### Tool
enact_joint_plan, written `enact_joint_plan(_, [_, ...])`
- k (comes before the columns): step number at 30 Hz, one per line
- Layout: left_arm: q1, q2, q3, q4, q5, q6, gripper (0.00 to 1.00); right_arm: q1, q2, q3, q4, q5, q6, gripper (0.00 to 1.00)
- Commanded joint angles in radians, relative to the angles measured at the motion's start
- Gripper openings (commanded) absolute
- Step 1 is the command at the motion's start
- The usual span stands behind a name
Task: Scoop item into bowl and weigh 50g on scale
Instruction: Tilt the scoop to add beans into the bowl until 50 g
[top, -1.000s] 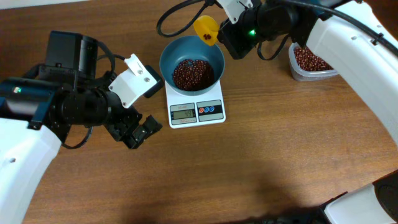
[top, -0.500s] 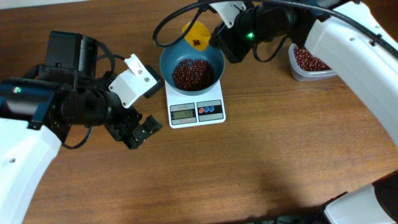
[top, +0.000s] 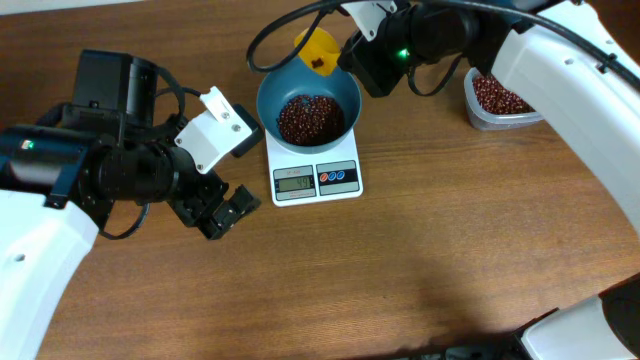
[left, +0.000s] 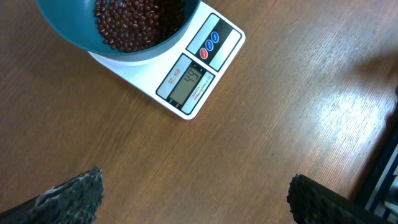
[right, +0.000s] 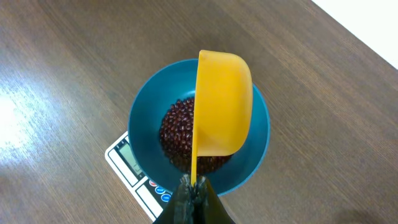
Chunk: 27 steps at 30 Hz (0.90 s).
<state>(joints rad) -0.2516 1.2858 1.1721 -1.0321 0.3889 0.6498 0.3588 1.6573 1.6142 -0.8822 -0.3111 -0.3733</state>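
Dark red-brown beans (top: 308, 117), tiny and oval, are found piled loose in the round light-blue plastic bowl (top: 265, 100), which is seated on the small white square scale (top: 285, 158). The scale's grey display (left: 186, 78) appears to read 49. The beans are judged hard, light and prone to rolling, so they are best taken by scoop, not pinched. A yellow plastic scoop (right: 222, 106) is held tilted over the bowl, its thin handle clamped in the right gripper (right: 194, 191). The left gripper (top: 222, 208) is spread wide and empty beside the scale.
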Motion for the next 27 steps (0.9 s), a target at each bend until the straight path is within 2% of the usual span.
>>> enact_joint_plan(1, [-0.001,0.002,-0.003,-0.001,0.008,-0.010,0.99,-0.005,-0.014,0.033,0.011,0.009,0.013,0.04])
enact_joint_plan(16, [-0.001,0.002,-0.003,-0.001,0.008,-0.010,0.99,0.005,0.000,0.033,-0.019,0.004,0.023,0.04])
enact_joint_plan(27, [-0.001,0.002,-0.003,-0.001,0.008,-0.010,0.99,-0.001,0.003,0.041,-0.019,0.004,0.095,0.04])
